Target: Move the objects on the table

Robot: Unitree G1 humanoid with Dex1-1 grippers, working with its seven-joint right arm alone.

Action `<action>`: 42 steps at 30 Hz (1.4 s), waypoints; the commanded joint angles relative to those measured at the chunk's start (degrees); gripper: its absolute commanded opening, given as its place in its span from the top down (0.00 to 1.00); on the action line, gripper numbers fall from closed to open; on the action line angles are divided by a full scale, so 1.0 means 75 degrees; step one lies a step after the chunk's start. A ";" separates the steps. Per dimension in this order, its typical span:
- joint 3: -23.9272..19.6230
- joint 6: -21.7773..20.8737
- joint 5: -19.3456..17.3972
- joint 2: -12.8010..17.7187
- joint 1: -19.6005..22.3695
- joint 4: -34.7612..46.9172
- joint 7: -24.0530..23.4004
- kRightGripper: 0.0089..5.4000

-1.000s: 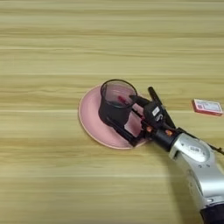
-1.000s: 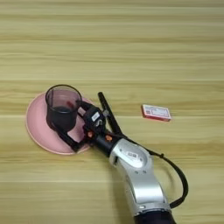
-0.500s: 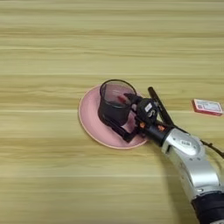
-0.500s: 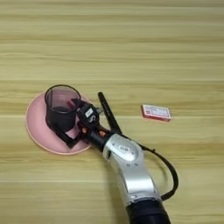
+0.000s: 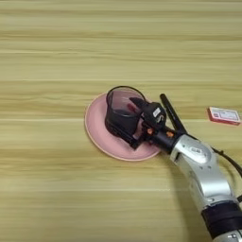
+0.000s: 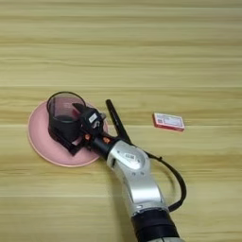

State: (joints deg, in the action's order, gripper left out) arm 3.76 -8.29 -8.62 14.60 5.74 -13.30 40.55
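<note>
Wooden worktop [image 5: 56, 47]: your tool [image 5: 134, 124] pinches the mesh cup [image 5: 122, 111] on the pink plate [image 5: 97, 130]; tug sideways and it may tip.

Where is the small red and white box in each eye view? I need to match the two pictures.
Left eye view: the small red and white box lies flat on the table near the right edge, right of the arm.
Right eye view: the box sits right of centre.
Shared landmark: the pink plate carrying the black mesh cup, left of the box in both.
</note>
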 commanded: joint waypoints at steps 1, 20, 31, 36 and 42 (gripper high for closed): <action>-0.0124 -0.0225 -0.0140 0.0003 0.0519 0.0301 -0.0090 0.10; -0.0346 0.0005 -0.0434 -0.0026 0.0557 0.1139 -0.0217 0.10; -0.0937 0.0141 -0.0694 0.0121 0.0900 0.1380 -0.0464 0.10; -0.1239 0.0106 -0.0747 0.0218 0.0972 0.1287 -0.0570 0.10; -0.1665 -0.0043 -0.0728 0.0398 0.1190 0.0956 -0.0815 0.10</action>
State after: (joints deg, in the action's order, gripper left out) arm -6.40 -6.86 -13.53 15.24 9.47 -7.04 36.46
